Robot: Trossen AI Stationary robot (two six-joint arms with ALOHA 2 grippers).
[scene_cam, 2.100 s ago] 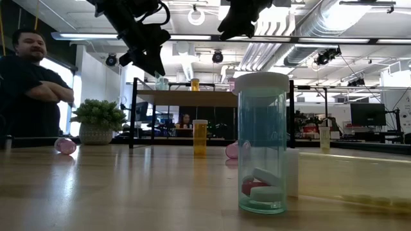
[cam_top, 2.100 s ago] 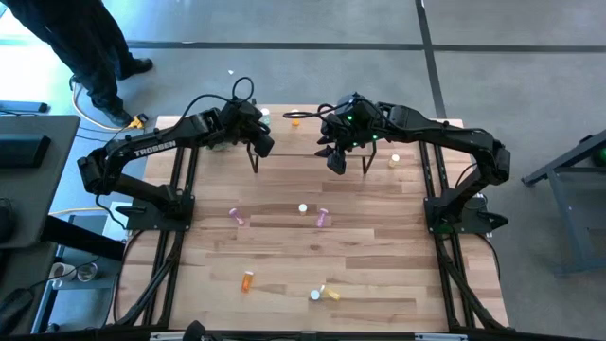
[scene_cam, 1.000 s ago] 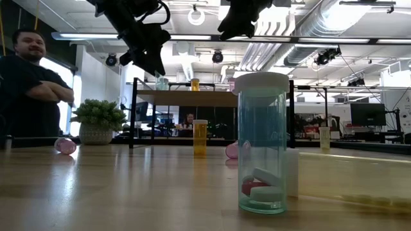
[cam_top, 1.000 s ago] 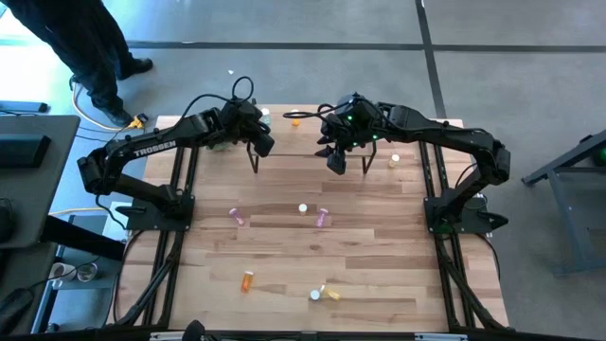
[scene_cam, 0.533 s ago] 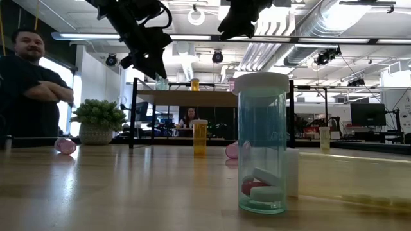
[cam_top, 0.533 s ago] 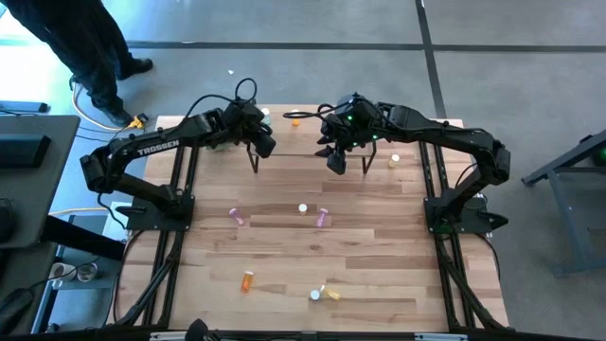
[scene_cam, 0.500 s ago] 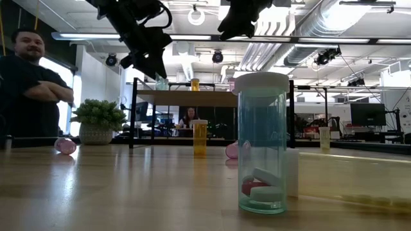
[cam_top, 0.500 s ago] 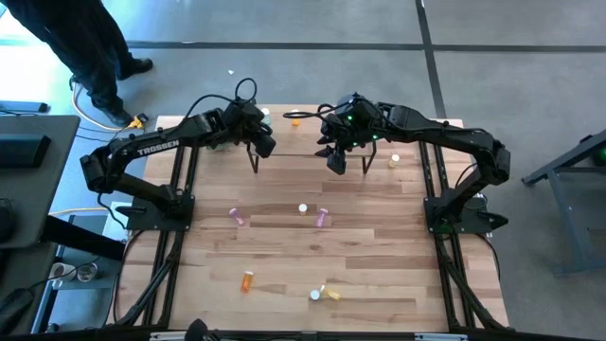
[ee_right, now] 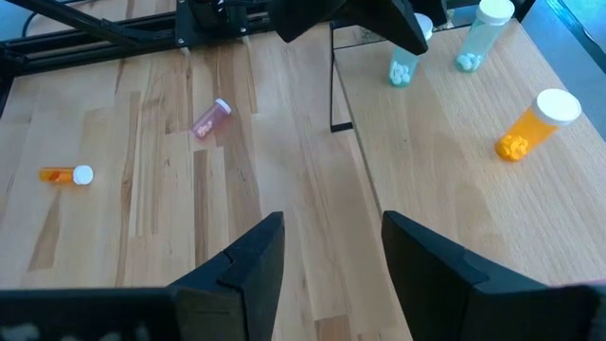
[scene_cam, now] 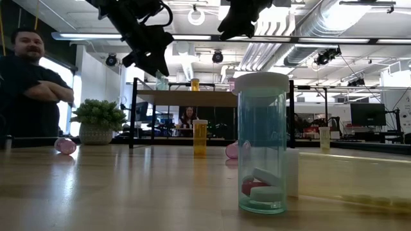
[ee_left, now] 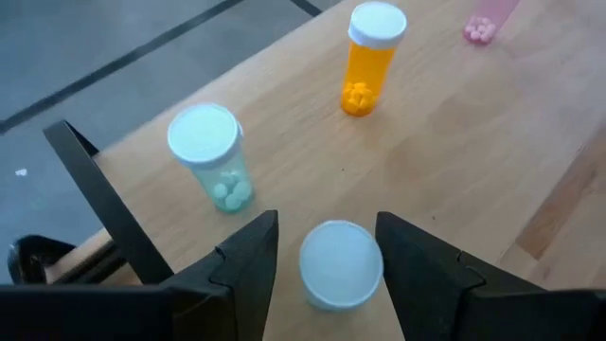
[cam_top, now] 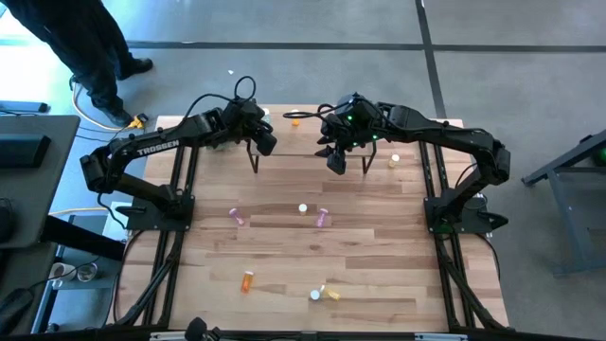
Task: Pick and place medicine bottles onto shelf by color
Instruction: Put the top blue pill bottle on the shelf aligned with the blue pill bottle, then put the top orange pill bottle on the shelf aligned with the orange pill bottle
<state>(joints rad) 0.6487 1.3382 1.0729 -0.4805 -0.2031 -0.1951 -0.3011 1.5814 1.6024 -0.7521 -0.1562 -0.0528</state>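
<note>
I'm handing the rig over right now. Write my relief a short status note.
Left gripper: open, straddling a green bottle standing on the shelf, not gripping it.
Right gripper: open, empty, above the shelf.
Done: two green bottles and an orange bottle stand on the shelf; a pink one stands there.
Left: two pink bottles, an orange bottle and others on the table.

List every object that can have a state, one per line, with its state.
left gripper: open, fingers either side of a capped green bottle on the shelf
second green bottle: upright on shelf, capped
orange bottle: upright on shelf, capped
right gripper: open, empty, above the shelf
pink bottle: lying on table
orange bottle on table: lying down
near green bottle: upright, capped
</note>
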